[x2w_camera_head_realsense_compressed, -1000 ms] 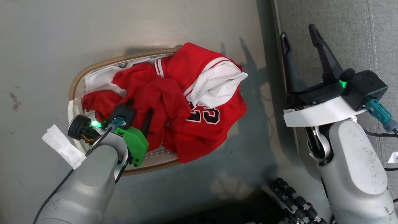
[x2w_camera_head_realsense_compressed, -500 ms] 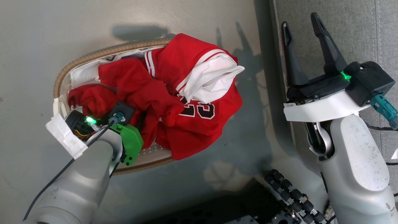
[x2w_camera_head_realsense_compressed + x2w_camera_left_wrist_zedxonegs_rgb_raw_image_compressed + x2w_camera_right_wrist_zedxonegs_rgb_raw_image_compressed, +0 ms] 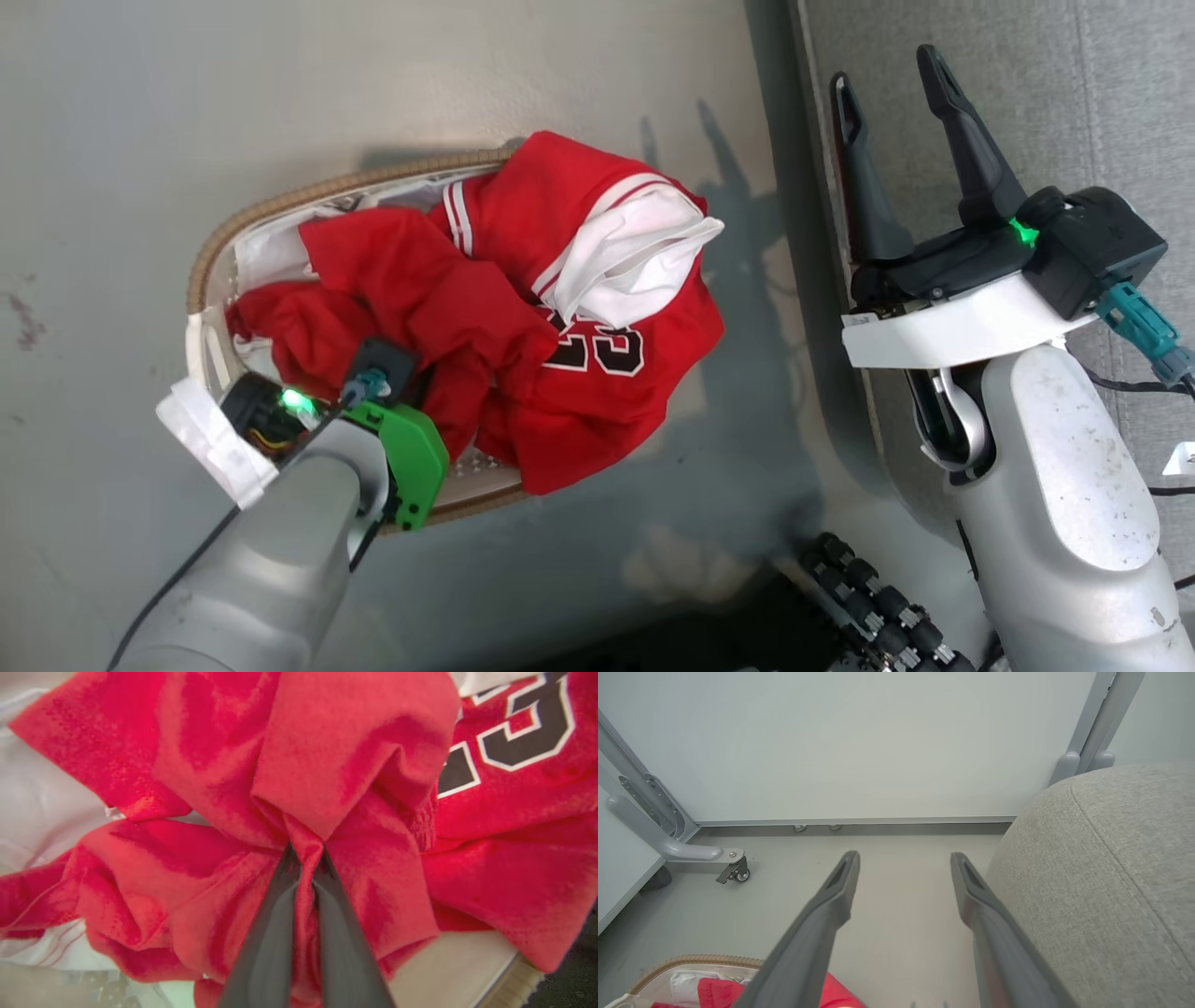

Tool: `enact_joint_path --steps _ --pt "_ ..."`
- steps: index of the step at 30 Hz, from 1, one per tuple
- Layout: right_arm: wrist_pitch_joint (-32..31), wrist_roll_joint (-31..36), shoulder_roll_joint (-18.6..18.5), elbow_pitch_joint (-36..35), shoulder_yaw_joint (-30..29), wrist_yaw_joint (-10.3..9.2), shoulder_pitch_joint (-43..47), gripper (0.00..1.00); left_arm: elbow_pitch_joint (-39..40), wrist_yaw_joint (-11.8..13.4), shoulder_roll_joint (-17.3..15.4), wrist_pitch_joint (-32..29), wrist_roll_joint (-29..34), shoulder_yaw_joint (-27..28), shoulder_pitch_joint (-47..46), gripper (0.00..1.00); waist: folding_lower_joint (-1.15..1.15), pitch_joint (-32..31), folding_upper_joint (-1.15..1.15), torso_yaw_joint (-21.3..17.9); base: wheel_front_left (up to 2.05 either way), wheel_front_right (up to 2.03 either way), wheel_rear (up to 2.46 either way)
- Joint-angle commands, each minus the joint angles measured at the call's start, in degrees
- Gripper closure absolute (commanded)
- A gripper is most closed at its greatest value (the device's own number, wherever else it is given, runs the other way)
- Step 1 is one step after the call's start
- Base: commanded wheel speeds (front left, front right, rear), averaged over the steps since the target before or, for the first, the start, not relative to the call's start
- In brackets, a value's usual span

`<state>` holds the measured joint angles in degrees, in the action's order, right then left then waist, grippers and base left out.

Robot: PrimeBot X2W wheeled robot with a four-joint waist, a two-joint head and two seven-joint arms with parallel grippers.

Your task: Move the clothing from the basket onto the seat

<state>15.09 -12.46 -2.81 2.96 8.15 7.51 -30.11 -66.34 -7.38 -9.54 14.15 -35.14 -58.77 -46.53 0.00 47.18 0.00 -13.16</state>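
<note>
The left gripper [image 3: 306, 851] is clenched on a pinched fold of the plain red fabric garment [image 3: 401, 271]. Its two dark fingers are almost together with cloth between them, over the near-left part of the oval white plastic laundry basket with brown woven rim [image 3: 280, 199].

That garment lies bunched across the middle of the basket, partly overlapping the red jersey with white trim and black-and-white number 23 [image 3: 607, 411]. The jersey is heaped at the basket's right end and hangs over the right rim above the grey floor [image 3: 373, 75]. Floor contact cannot be told.

The white fabric liner [image 3: 266, 247] is exposed along the far-left inner wall.

The right gripper [image 3: 887, 73] is released, fingers spread wide and holding nothing. It is raised at the left edge of the large grey fabric-upholstered sofa [image 3: 1027, 112], well apart from the basket.

Both garments are in the basket.
</note>
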Motion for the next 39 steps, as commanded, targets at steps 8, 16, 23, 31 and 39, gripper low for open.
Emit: enact_joint_path --steps 8,16,23,31,39 --pt "0.1 1.7 -0.2 2.7 -1.1 -0.04 3.7 0.00 6.0 -0.2 0.0 1.0 -2.4 3.2 5.1 1.00 0.00 -10.6 0.00 3.3 0.00 0.00 0.00" --pt "0.1 3.1 -0.2 4.8 -2.2 -0.04 8.4 0.00 15.6 0.5 0.0 1.0 3.0 12.3 13.0 1.00 0.00 -20.1 0.00 6.2 0.00 0.00 0.00" --pt "0.1 3.4 -0.2 6.2 -3.0 -0.04 11.8 0.00 21.4 0.3 1.2 1.0 7.4 19.3 18.3 1.00 0.00 -25.9 0.00 8.3 0.00 0.00 0.00" --pt "0.1 3.6 -0.2 7.4 -3.4 -0.04 15.9 0.00 28.5 0.0 2.9 1.0 11.5 26.2 22.7 1.00 0.00 -32.2 0.00 10.2 0.00 0.00 0.00" --pt "0.1 3.3 -0.2 8.5 -3.2 -0.04 19.5 0.00 36.2 -0.2 4.2 1.0 13.3 29.9 25.2 1.00 0.00 -37.7 0.00 11.2 0.00 0.00 0.00"
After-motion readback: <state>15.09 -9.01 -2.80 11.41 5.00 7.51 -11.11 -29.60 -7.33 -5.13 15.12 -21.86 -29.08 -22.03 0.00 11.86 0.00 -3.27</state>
